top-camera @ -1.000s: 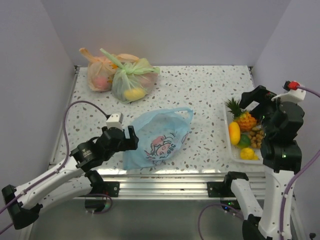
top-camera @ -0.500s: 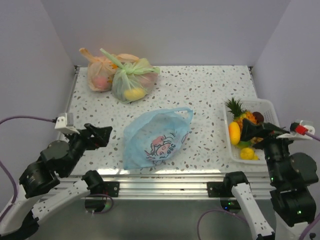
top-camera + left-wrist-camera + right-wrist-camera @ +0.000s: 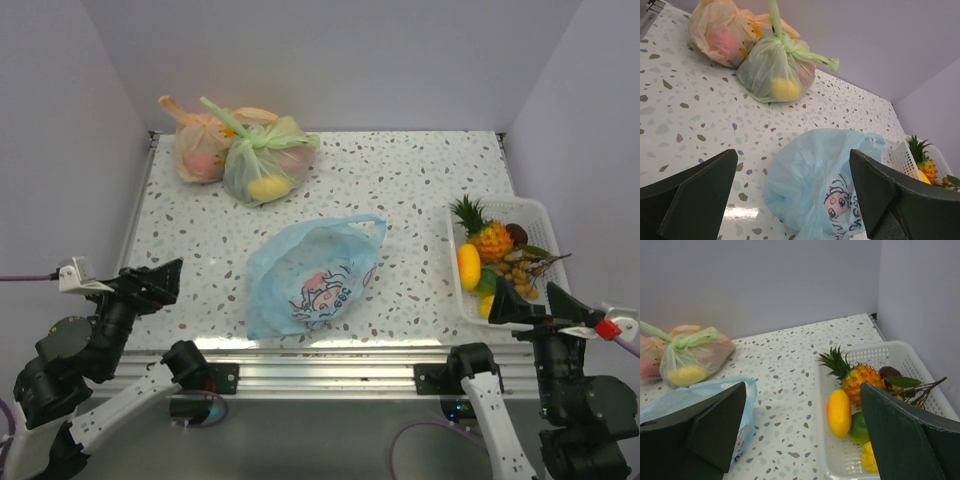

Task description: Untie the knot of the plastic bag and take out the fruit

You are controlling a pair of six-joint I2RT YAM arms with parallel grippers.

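A: How are the left fingers [image 3: 690, 200] and right fingers [image 3: 905, 435] set?
B: Spread wide, nothing held, nearer than the thin light blue plastic bag [image 3: 315, 275], which is laid near-left to far-right, handles [image 3: 372, 226] nearer the right fingers. The toy fruit [image 3: 490, 243] is gathered right of it, in a white plastic basket [image 3: 545, 212].

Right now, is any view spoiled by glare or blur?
Top external: sharp, with a glare strip on the table, near edge, below the plastic bag. Left wrist: a small glare patch there, left fingers dark. Right wrist: fruit sharp in even light, right fingers dark.
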